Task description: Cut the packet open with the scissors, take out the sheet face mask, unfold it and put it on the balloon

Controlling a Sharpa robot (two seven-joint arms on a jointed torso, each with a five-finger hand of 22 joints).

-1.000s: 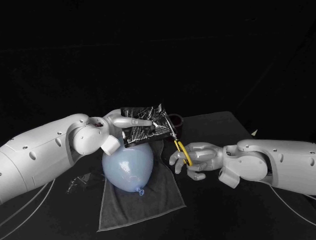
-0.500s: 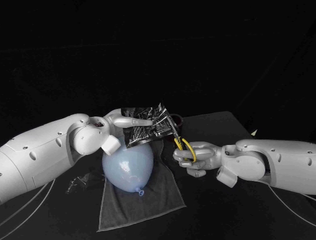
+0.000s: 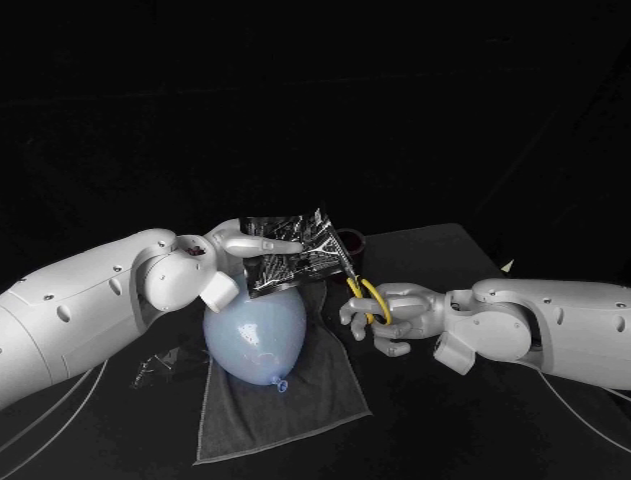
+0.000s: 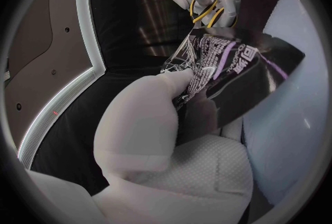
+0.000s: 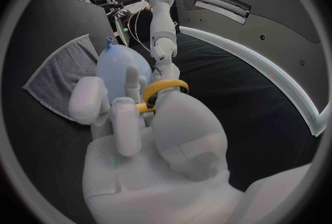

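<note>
A: Looking at the left hand (image 3: 258,240) first: gripping what?

B: Pinching the packet (image 3: 294,252) by its nine o'clock edge, thumb pressed on the printed face, other fingers behind. Held up off the table (image 3: 459,390), just at twelve o'clock of the balloon (image 3: 255,330).

A: And looking like what, up close?

B: Dark and glossy, crinkled foil, roughly square, tilted with one corner up at one o'clock. Pale print across the face, purple lettering plain in the left wrist view. Cut or sealed along the edge, impossible to tell.

A: Over at three o'clock of the balloon?

B: Right hand (image 3: 395,315), fingers curled in through the yellow loops of the scissors (image 3: 356,285), holding them off the table. Blades pointing up toward eleven o'clock, reaching the packet's four o'clock edge. Apart or together, cannot tell; too thin and dark against the foil.

A: Under the balloon?

B: Lying on a grey cloth (image 3: 279,405) spread toward six o'clock. Pale blue, long axis running twelve to six, knot at the six o'clock end.
</note>
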